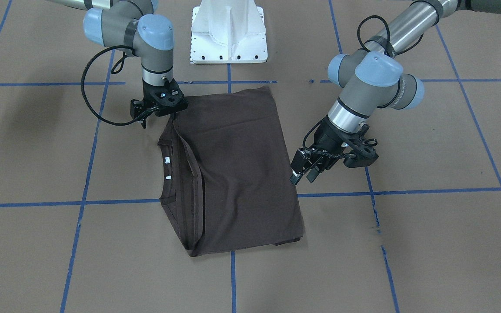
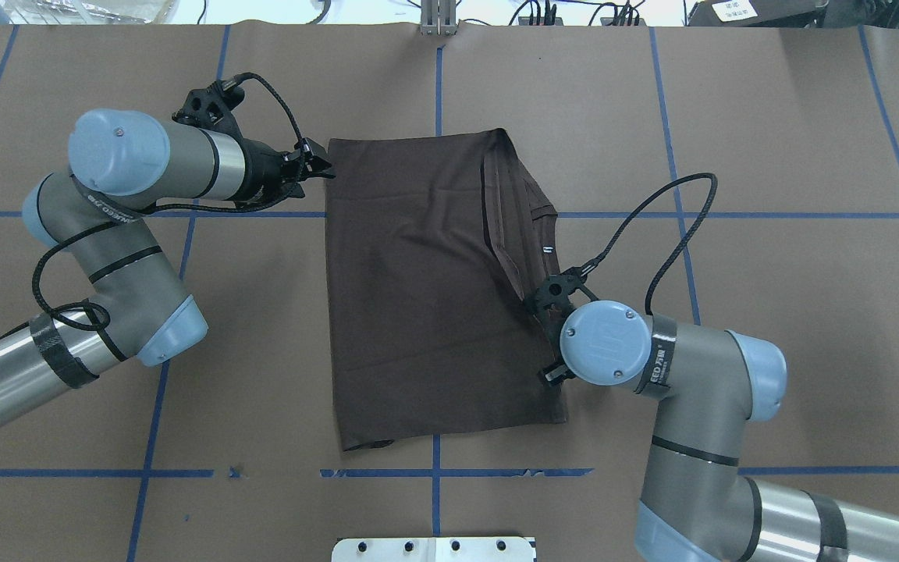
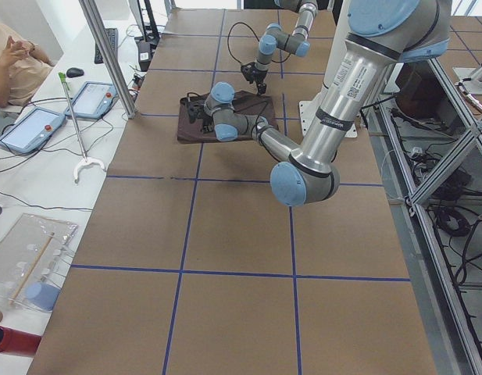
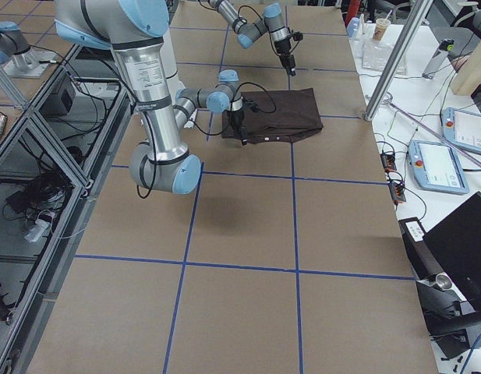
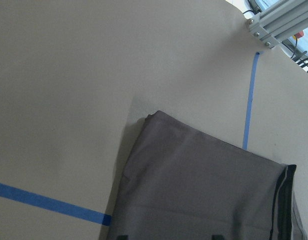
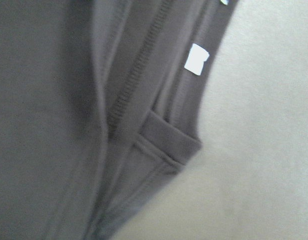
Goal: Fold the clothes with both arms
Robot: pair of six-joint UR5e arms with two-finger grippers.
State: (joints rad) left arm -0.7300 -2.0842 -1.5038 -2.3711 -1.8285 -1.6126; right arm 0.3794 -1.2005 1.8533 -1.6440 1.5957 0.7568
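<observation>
Brown worktop, crossed by blue tape lines, fills the foreground. Both arms reach over it: the left arm slants down, while the right arm points its wrist straight down. Between the two sets of fingers lies the T-shirt, folded into a long rectangle on the worktop. The left fingers are spread apart, holding nothing, just beside the shirt's edge. The right fingers sit at the shirt's corner on the opposite side; they are open and do not pinch the cloth. Near them, away from the left fingers, the collar shows two white neck tags.
</observation>
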